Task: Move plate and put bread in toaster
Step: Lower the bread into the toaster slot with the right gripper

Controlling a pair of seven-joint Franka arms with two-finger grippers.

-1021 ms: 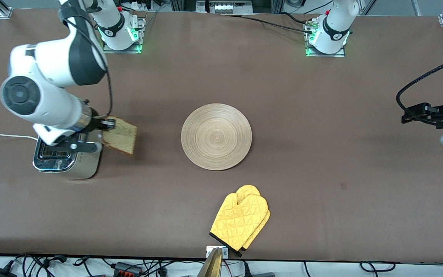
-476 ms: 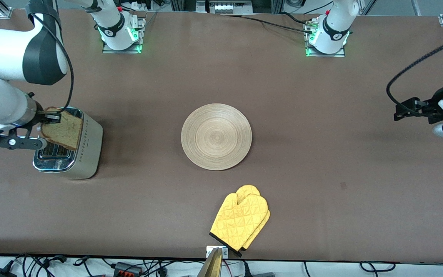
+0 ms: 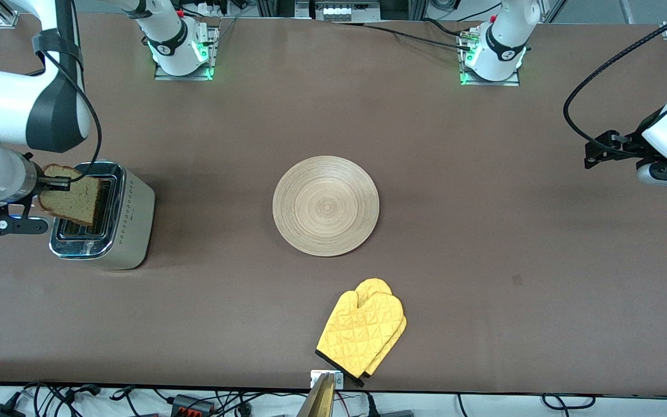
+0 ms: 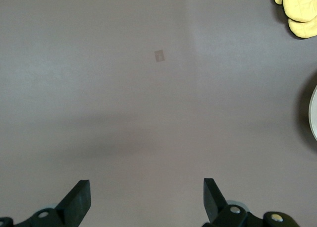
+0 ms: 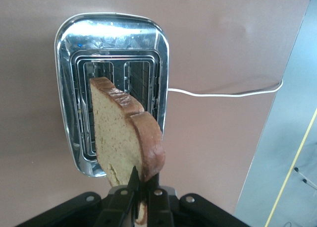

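While the right gripper [image 5: 140, 199], clamped on the bread [image 3: 72, 200], hangs over the toaster [image 3: 128, 223] slots, insertion remains undone; plate [image 3: 326, 205] lies mid-table; left gripper [image 4: 147, 199] waits, spread, empty.

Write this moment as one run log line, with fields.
right gripper: shut on bread, over toaster | left gripper: open, waiting over table | plate: mid-table
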